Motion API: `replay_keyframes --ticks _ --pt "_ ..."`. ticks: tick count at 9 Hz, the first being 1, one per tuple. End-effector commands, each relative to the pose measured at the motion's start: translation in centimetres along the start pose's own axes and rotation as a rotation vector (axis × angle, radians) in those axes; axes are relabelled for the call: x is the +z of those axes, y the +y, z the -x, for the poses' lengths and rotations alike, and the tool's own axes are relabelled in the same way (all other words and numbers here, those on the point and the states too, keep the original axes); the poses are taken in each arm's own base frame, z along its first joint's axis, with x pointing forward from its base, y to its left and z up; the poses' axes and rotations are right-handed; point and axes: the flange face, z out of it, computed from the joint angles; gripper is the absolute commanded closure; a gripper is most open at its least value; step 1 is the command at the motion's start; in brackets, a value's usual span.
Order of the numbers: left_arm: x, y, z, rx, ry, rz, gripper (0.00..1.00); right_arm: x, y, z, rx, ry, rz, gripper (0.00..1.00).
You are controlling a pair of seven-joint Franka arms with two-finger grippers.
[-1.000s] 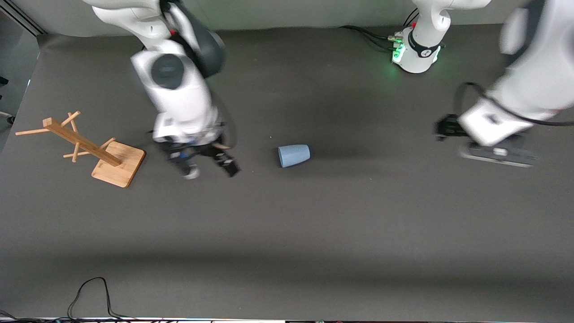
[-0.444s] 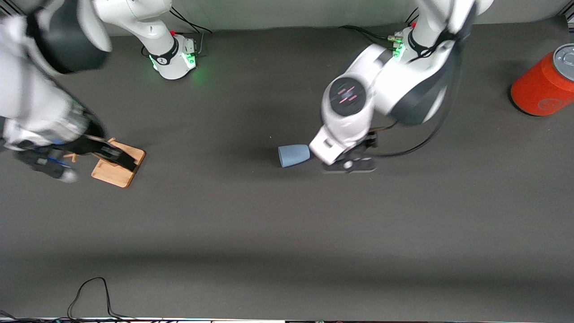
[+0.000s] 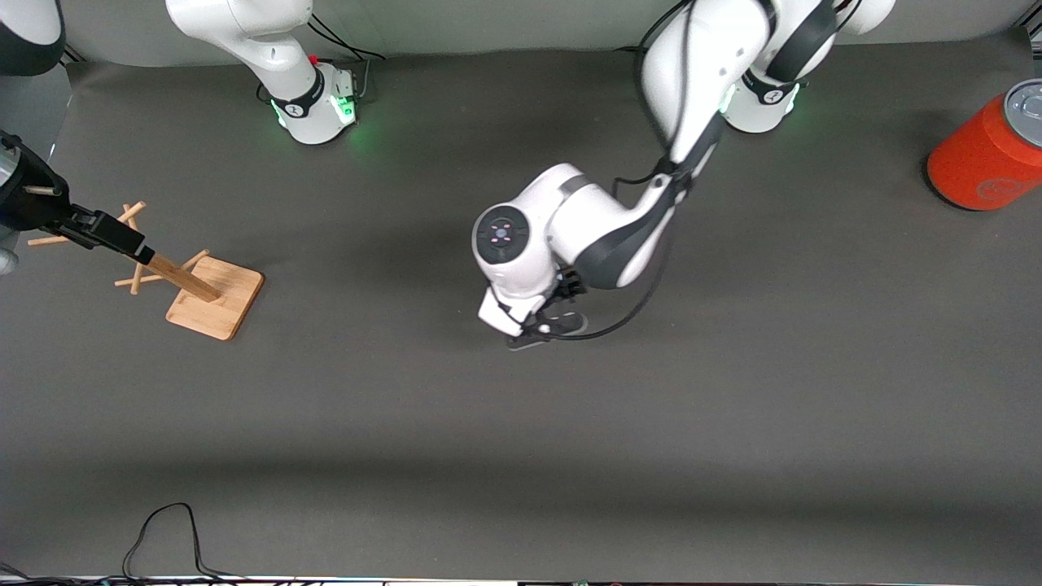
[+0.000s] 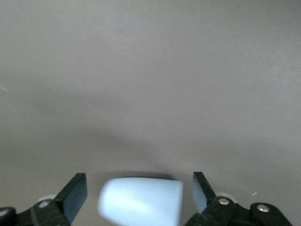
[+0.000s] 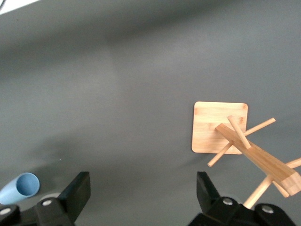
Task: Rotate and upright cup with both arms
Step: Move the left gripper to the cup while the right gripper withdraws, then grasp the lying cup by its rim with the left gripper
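Observation:
The pale-blue cup (image 4: 141,201) lies on its side on the dark mat. In the left wrist view it sits between the two fingers of my left gripper (image 4: 139,188), which is open and still well above it. In the front view the left arm's hand (image 3: 529,313) is over the cup and hides it. The right wrist view shows the cup (image 5: 19,188) far off, its open mouth visible. My right gripper (image 3: 81,224) is open and empty (image 5: 143,188), up over the wooden rack at the right arm's end of the table.
A wooden peg rack (image 3: 175,277) on a square base stands at the right arm's end, also in the right wrist view (image 5: 244,141). A large orange-red can (image 3: 985,155) stands at the left arm's end. A black cable (image 3: 163,529) lies at the mat's near edge.
The left arm swung in from its end of the table and came over the cup, hiding it in the front view. The right arm drew away from the cup to over the rack.

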Motion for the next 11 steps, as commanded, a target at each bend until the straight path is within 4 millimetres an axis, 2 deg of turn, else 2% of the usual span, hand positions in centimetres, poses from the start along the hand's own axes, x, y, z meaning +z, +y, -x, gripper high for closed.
replay_keyframes --ticks 1,3,7,8,9,10,11 --pt "2.9 2.4 1.9 -0.045 0.087 -0.025 0.00 0.9 -0.9 1.2 -0.055 -0.027 -0.018 0.00" --pt "4.6 2.8 4.1 0.131 0.100 -0.101 0.00 1.0 -0.8 1.3 -0.079 -0.032 -0.018 0.00" --pt "6.0 3.0 7.9 0.505 0.107 -0.247 0.05 1.1 -0.3 1.2 -0.089 -0.033 -0.017 0.00" --pt "6.2 2.8 7.8 0.563 0.097 -0.265 0.06 1.1 -0.2 1.1 -0.088 -0.031 -0.018 0.00" --pt "6.5 2.7 7.8 0.638 0.085 -0.279 0.14 1.1 -0.1 1.1 -0.088 -0.031 -0.018 0.00" --pt "6.9 2.5 7.7 0.702 0.072 -0.292 0.27 1.1 0.0 1.1 -0.086 -0.029 -0.018 0.00" --pt "7.5 2.3 7.3 0.755 0.073 -0.311 0.48 1.1 -0.1 1.1 -0.088 -0.031 -0.018 0.00"
